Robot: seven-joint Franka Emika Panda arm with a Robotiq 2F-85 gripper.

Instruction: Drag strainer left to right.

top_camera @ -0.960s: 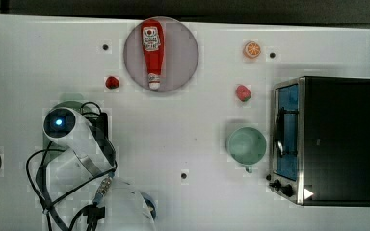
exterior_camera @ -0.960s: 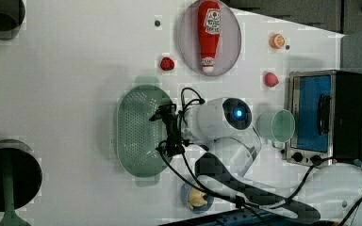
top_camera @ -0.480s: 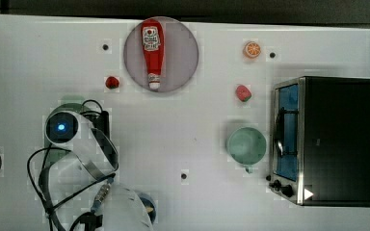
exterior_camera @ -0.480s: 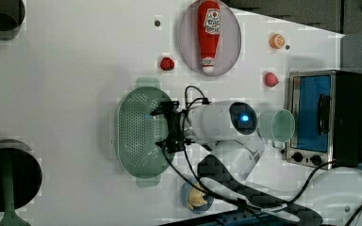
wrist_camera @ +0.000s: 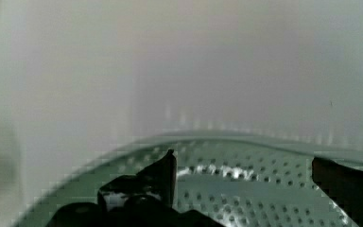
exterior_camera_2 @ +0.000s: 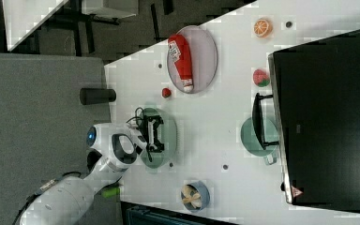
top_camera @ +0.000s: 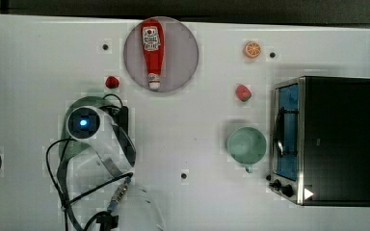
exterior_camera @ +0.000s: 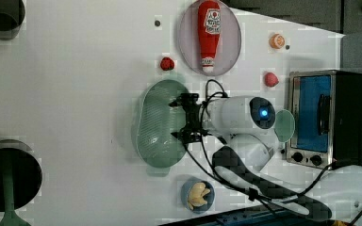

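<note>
Now gripper (exterior_camera: 175, 118) spread wide — fingers inside strainer (exterior_camera: 153, 127), nothing clasped — mug (top_camera: 246, 145) well apart.

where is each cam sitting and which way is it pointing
top view: overhead, straight down at the table; the arm covers most of the strainer.
left view: high, tilted; open gripper over the strainer.
right view: high, from the floor side; arm, gripper.
wrist view: just above the strainer's holes, gripper.
Top, left and right views share the ketchup bottle.
</note>
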